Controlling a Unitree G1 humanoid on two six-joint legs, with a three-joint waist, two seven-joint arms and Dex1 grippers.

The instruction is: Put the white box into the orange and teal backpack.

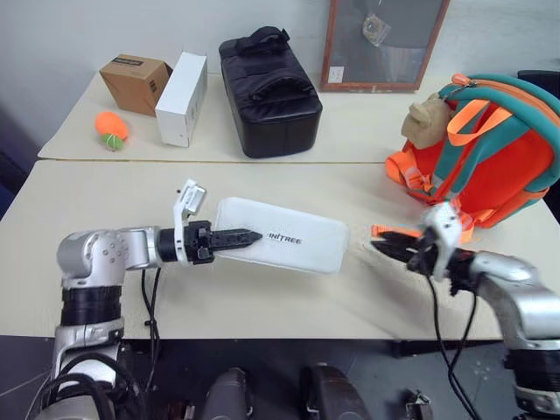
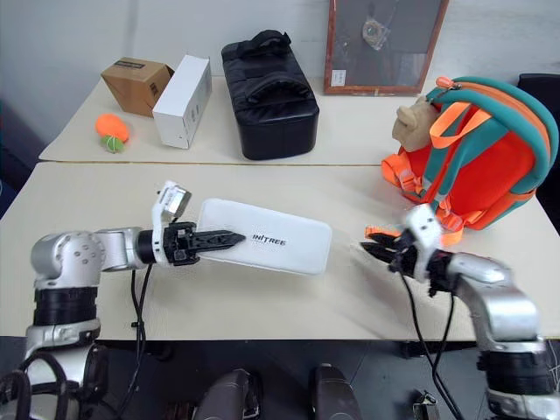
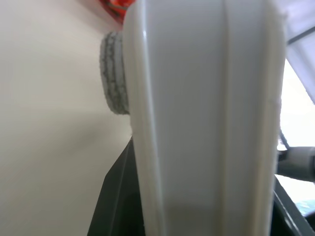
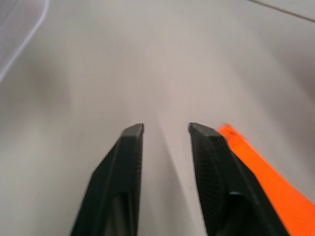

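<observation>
Pinching the white box (image 1: 284, 246) by one end, the left gripper (image 1: 248, 236) holds it above the table (image 1: 105, 197); the right gripper (image 4: 166, 129) hovers spread beside the orange and teal backpack (image 1: 494, 166).

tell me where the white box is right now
In the left eye view, the white box is mid-table, one end gripped by the left pincer, with the backpack off to its right.

In the left wrist view the white box (image 3: 206, 118) is covering most of the picture, hiding the left gripper's fingers in part, and the picture's edges are cutting the box off. The box is also hiding part of a grey ribbed disc (image 3: 114, 73), too unclear to name. The picture's right edge is cutting off the backpack (image 1: 490, 157), and the right wrist view is looking blurred, the orange strap (image 4: 266, 172) included.
</observation>
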